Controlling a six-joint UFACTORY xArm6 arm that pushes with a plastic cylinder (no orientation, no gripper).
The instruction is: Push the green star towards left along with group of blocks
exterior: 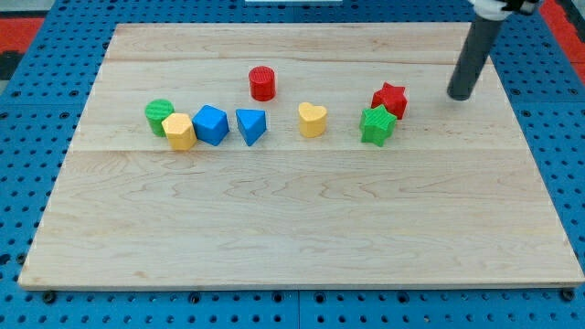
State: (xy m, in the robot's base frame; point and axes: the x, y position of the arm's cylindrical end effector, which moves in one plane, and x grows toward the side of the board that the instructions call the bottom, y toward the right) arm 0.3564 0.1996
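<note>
The green star (pixel 377 125) lies right of the board's middle, touching the red star (pixel 390 99) just above and to its right. My tip (pixel 459 95) is to the right of both stars, apart from them, nearest the red star. To the left of the green star lies a yellow heart (pixel 312 120). Further left stands a row: a blue triangular block (pixel 250 125), a blue block (pixel 211 125), a yellow hexagonal block (pixel 180 132) and a green cylinder (pixel 159 117).
A red cylinder (pixel 262 83) stands above the row, near the view's top middle. The wooden board (pixel 292 228) sits on a blue pegboard surface; its right edge is close to my tip.
</note>
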